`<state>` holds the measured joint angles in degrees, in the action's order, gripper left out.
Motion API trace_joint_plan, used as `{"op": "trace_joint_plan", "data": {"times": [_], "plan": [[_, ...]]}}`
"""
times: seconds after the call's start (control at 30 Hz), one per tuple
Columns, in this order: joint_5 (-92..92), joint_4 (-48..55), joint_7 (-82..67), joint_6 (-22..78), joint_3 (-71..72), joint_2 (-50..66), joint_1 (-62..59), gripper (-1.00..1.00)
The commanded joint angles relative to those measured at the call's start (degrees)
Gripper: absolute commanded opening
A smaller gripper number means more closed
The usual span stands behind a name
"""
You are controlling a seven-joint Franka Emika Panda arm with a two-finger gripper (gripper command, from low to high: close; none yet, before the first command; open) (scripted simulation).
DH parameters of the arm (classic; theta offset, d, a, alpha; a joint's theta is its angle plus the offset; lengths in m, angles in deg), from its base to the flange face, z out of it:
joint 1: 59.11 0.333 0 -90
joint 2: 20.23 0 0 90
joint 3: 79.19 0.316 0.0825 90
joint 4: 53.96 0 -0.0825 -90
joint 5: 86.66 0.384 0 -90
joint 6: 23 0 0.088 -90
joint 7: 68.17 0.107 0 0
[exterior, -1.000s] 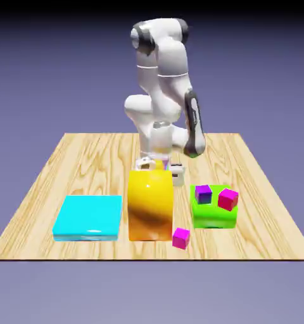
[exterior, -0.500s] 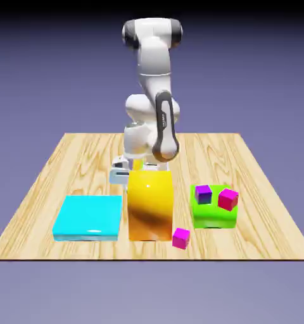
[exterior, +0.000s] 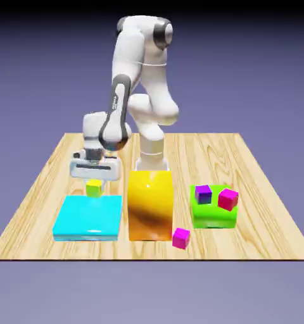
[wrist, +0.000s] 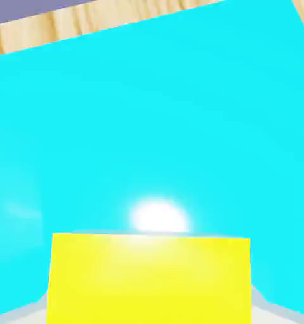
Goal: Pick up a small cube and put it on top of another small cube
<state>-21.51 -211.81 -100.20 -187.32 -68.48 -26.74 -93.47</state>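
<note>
A: Gripper (exterior: 95,180) clamped on the small yellow cube (exterior: 94,187), held clear in the air just above the far edge of the flat cyan block (exterior: 89,216). In the hand view, same story: yellow cube (wrist: 148,278) filling the bottom between the jaws, cyan block (wrist: 148,114) spread wide underneath, a strip of wooden table (wrist: 72,22) at the top edge.

B: Changed from a second ago?

A: Plenty. Back then, hand low behind the tall yellow-orange block (exterior: 150,205), near the middle of the table. Half a second on, swinging toward the exterior view's left. Now well out to that side, over the cyan block, cube carried along. Everything else unmoved.

B: Meaning for the task?

A: Pick-up done, by the look of it; stacking not yet. Odd heading, though: no small cube visible on the cyan block. Candidates elsewhere: purple cube (exterior: 203,193) and magenta cube (exterior: 228,199) on top of the green block (exterior: 213,214), another magenta cube (exterior: 181,238) on the table (exterior: 262,209) beside the tall block's front corner. All well apart from the hand. Probably a swing back toward the exterior view's right needed, then a careful descent and release.

B: Any labels or writing?

A: Dark lettering on the forearm (exterior: 116,104), too small to read. Nothing on the blocks or cubes.
</note>
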Motion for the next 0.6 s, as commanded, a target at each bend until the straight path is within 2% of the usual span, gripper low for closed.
{"op": "trace_joint_plan", "data": {"times": [0.0,0.1,0.57], "plan": [[-0.8,1.8,0.8,2.4,-0.5,-1.3,2.0,-1.00],[-3.2,7.4,3.0,9.9,-2.1,-5.1,8.0,-1.00],[-26.8,7.8,-5.9,20.7,-5.0,-7.6,37.1,-1.00]]}}
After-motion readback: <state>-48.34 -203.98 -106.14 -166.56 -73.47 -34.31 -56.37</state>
